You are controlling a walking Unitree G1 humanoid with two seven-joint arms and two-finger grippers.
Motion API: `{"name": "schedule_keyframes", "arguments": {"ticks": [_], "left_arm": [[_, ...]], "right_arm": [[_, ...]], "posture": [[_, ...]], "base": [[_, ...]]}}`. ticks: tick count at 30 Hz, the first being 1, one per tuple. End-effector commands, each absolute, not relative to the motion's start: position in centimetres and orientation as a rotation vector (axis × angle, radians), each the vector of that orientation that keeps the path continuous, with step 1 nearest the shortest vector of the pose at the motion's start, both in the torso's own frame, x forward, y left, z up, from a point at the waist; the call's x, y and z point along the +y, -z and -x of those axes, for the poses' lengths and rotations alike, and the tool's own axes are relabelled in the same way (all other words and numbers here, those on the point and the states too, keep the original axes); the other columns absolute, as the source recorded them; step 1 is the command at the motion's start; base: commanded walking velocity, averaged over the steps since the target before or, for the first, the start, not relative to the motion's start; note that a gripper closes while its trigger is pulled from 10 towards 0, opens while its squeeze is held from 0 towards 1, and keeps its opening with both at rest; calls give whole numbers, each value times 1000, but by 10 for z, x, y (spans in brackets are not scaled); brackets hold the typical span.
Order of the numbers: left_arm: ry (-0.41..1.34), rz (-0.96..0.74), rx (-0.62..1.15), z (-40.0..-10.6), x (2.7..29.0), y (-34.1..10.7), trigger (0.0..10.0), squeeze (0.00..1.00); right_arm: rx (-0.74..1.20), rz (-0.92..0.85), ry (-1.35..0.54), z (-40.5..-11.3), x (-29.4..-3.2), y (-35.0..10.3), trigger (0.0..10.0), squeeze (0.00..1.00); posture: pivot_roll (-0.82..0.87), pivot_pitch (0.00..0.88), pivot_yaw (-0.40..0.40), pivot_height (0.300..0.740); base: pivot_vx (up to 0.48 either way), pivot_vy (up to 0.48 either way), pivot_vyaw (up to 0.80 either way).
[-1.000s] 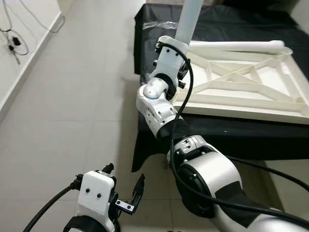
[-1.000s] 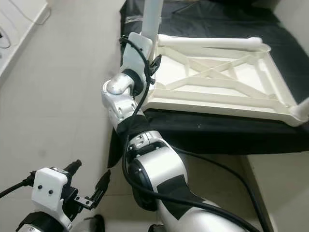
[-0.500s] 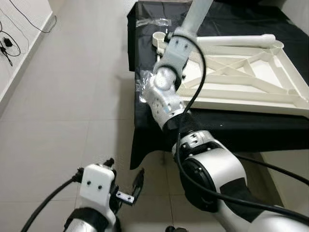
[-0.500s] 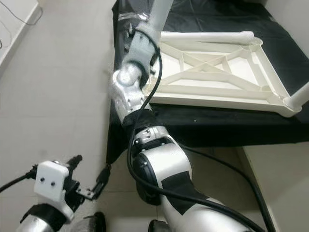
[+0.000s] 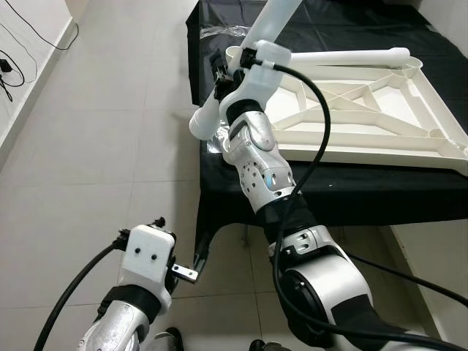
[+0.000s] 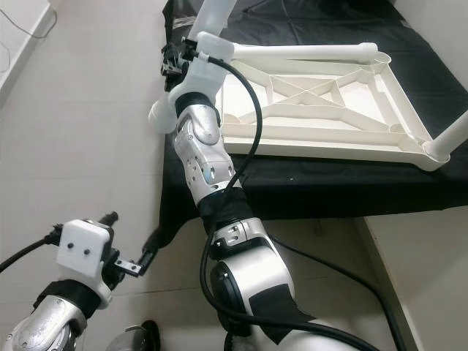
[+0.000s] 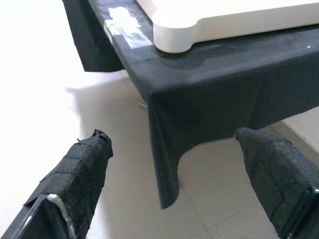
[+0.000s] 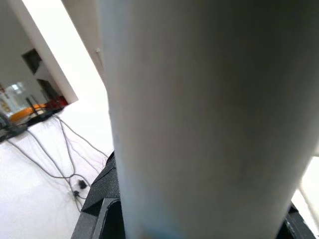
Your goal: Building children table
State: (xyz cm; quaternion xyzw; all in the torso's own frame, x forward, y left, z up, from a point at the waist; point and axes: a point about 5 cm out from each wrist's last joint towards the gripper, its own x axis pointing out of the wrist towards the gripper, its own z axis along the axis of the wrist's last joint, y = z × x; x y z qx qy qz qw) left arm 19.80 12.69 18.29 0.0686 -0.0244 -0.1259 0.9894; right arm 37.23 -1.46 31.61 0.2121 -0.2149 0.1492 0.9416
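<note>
R gripper (image 5: pixel 223 69) clamped on white table leg (image 5: pixel 245 62), tabletop (image 5: pixel 365 110) at 2 o'clock, L gripper (image 7: pixel 174 174) jaws apart, low at 7 o'clock

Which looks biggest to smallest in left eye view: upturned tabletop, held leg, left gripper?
1. Upturned white tabletop.
2. White table leg held by the right gripper; it runs out of frame.
3. Left gripper, smallest though nearest the camera.

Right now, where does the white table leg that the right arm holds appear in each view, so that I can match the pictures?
Left eye view: the table leg slants from the top edge down-left, and its round end hangs over the floor.
Right eye view: the same slant, at the upper left.
Right wrist view: very close, a broad pale column.
Shared landmark: the black cloth under the tabletop, also seen in the left wrist view.
</note>
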Motion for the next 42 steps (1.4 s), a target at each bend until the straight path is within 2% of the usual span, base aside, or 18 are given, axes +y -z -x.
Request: {"name": "schedule_keyframes", "arguments": {"ticks": [1, 4, 12, 24, 25, 42], "left_arm": [[157, -246, -54, -214, 139, -182, 10000, 0], [106, -333, -80, -230, 146, -186, 10000, 0], [95, -371, -73, -245, 150, -186, 10000, 0], [230, -420, -92, -272, 133, -180, 10000, 0], [231, -440, -117, -281, 130, -184, 10000, 0], [214, -465, -159, -300, 132, -191, 10000, 0]], "right_arm": [[-400, -435, -401, -364, -6, -301, 10000, 0], [-348, -465, -436, -361, -7, -290, 10000, 0], [-302, -493, -512, -355, -6, -285, 10000, 0], [-254, -495, -621, -342, -2, -277, 10000, 0], [-252, -477, -643, -339, 0, -275, 10000, 0], [-235, -432, -742, -324, 6, -272, 10000, 0]], "posture": [[75, 216, -50, 740], [82, 210, -51, 740], [85, 211, -55, 740], [85, 230, -60, 740], [85, 230, -60, 740], [69, 268, -53, 740]], "base": [[0, 0, 0], [0, 0, 0], [0, 0, 0], [0, 0, 0], [0, 0, 0], [0, 0, 0]]}}
